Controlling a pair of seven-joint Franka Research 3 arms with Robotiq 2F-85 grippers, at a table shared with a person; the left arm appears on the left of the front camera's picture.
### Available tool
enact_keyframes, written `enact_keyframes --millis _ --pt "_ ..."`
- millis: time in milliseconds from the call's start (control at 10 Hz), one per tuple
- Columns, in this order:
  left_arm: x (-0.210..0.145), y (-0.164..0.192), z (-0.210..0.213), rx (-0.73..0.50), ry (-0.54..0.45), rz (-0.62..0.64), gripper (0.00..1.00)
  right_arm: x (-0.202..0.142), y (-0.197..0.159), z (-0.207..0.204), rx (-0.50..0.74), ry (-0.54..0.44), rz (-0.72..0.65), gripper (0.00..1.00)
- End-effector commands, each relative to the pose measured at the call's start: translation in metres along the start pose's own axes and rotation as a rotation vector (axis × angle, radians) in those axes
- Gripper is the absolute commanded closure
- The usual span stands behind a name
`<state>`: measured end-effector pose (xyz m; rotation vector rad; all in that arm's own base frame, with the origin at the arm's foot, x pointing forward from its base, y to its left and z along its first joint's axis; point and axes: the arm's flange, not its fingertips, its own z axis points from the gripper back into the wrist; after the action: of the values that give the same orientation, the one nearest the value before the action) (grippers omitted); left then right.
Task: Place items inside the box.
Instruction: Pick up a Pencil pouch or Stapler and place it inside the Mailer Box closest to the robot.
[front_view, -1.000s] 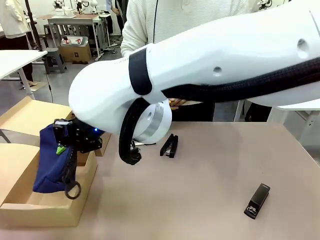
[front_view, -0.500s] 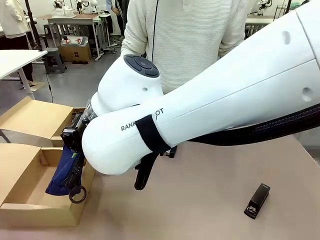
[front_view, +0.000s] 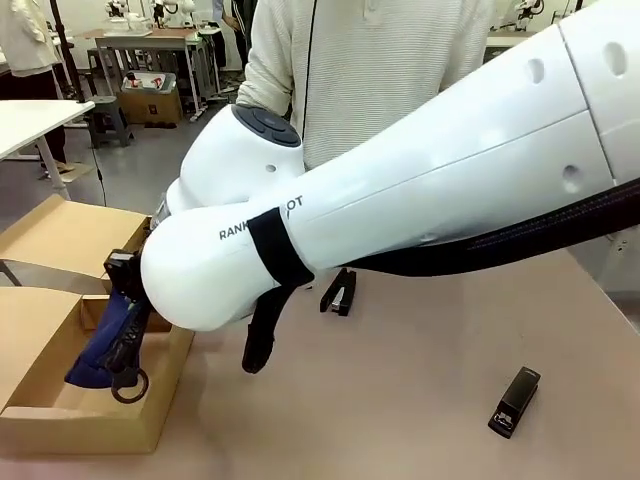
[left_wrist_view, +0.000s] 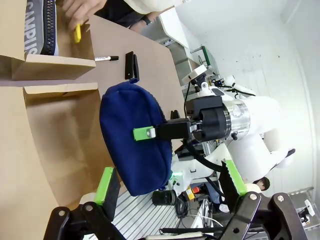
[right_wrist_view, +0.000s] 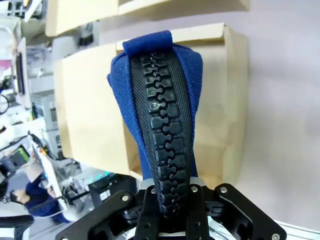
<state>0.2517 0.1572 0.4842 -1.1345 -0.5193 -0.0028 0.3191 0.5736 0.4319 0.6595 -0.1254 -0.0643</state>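
The right gripper (right_wrist_view: 170, 194), reaching across from the robot's right, is clamped on the zip end of the navy pouch (front_view: 100, 352). The pouch hangs into the open cardboard box (front_view: 90, 425) at the left near corner of the worktop (front_view: 420, 400), its ring pull inside the walls. The left gripper (left_wrist_view: 167, 180) faces the pouch with its fingers spread wide and nothing between them.

The bulky right arm spans the worktop's middle. Bare surface lies open from the box's right wall along the near edge to a black stapler (front_view: 515, 400) toward the right near corner. A second stapler (front_view: 340, 292) lies toward the far edge, with a black marker pen (left_wrist_view: 106, 58) just beside it. Near them a person's hand (left_wrist_view: 82, 10) touches a yellow utility knife (left_wrist_view: 77, 33), beside a grey pouch (left_wrist_view: 42, 22) lettered "CAMPUS" that lies in cardboard.

Half a second earlier the navy pouch hung nearer the box's right wall; it has shifted left, deeper over the opening. The stapler toward the right near corner is unmoved.
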Motion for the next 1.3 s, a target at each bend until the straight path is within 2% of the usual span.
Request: enact_keyframes --millis 0,200,600,1000,1200 --pt "0.001 -0.001 0.000 -0.010 -0.015 -0.002 0.00 -0.003 0.015 -0.004 -0.029 -0.017 -0.056 0.93" --pt "0.001 -0.001 0.000 -0.010 -0.015 -0.002 0.00 -0.005 0.021 -0.026 -0.108 -0.027 -0.060 0.93" --pt "0.001 -0.001 0.000 -0.010 -0.015 -0.002 0.00 0.004 0.035 -0.052 -0.114 -0.004 -0.039 0.93" --pt "0.001 -0.001 0.000 -0.010 -0.015 -0.002 0.00 0.003 0.047 -0.076 -0.208 0.028 -0.009 0.93" --pt "0.001 -0.001 0.000 -0.010 -0.015 -0.002 0.00 0.000 0.048 -0.086 -0.270 0.007 -0.007 0.93"
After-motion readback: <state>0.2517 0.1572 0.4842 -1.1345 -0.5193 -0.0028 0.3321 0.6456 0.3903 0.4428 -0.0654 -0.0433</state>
